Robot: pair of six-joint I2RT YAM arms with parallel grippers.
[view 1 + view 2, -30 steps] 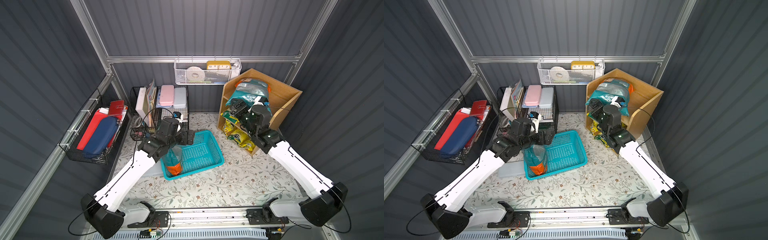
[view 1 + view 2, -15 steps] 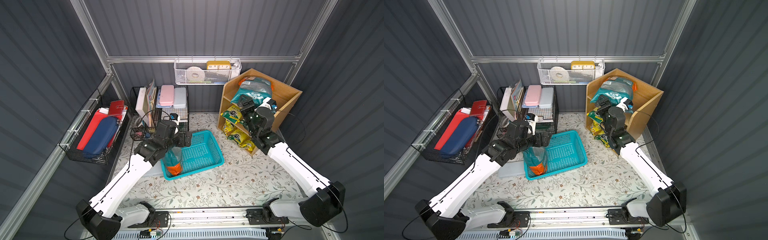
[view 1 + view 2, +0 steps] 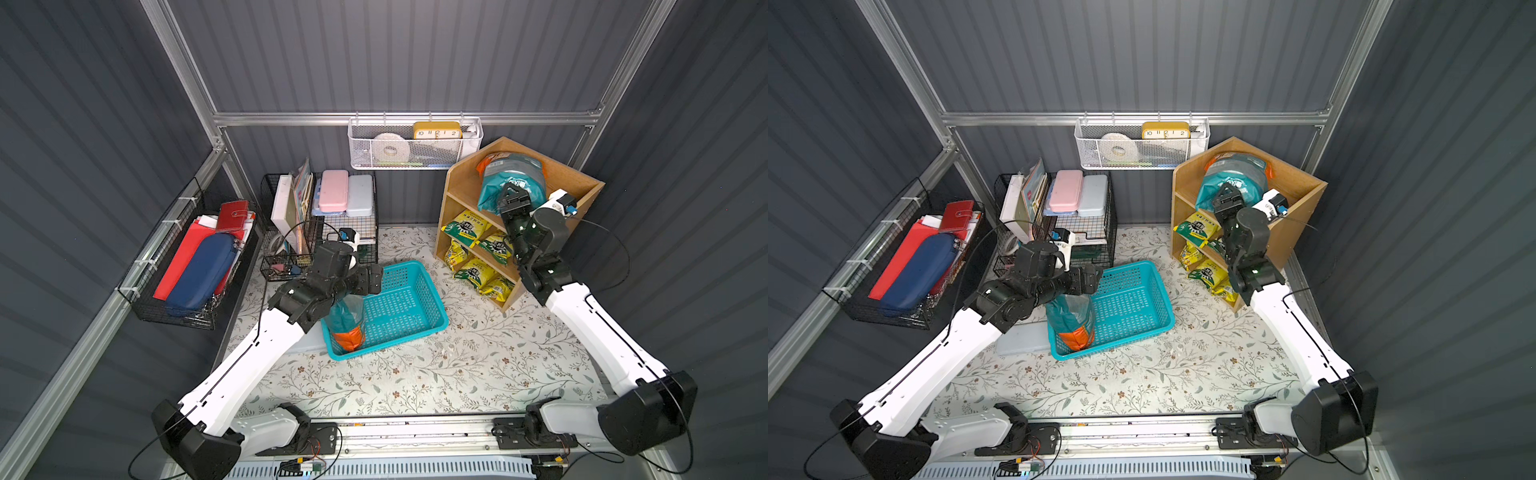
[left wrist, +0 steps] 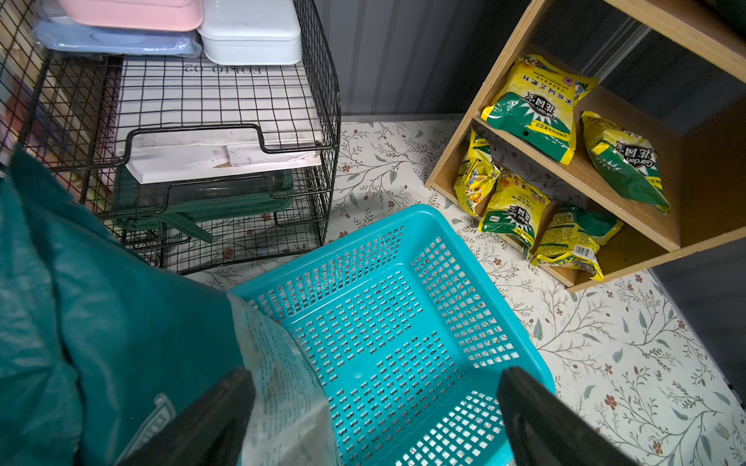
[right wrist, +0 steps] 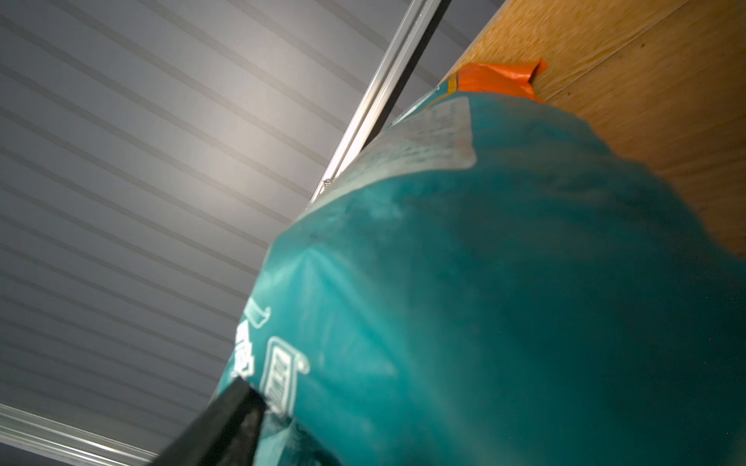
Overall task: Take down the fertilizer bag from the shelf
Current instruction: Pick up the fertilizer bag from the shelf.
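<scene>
Raised since a second ago, the right gripper [image 3: 514,196] is found at the front edge of the fertilizer bag [image 3: 515,170] on the top tier of the shelf [image 3: 579,187], upper right; whether its fingers are closed on it cannot be told. The bag has open room between it and the right side panel. The left gripper [image 4: 375,375] is spread wide above the basket [image 3: 438,305].

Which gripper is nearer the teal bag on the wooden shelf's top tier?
Right. The right gripper is at the lower front of the teal fertilizer bag on the shelf; the left gripper is far off, over the turquoise basket.
</scene>
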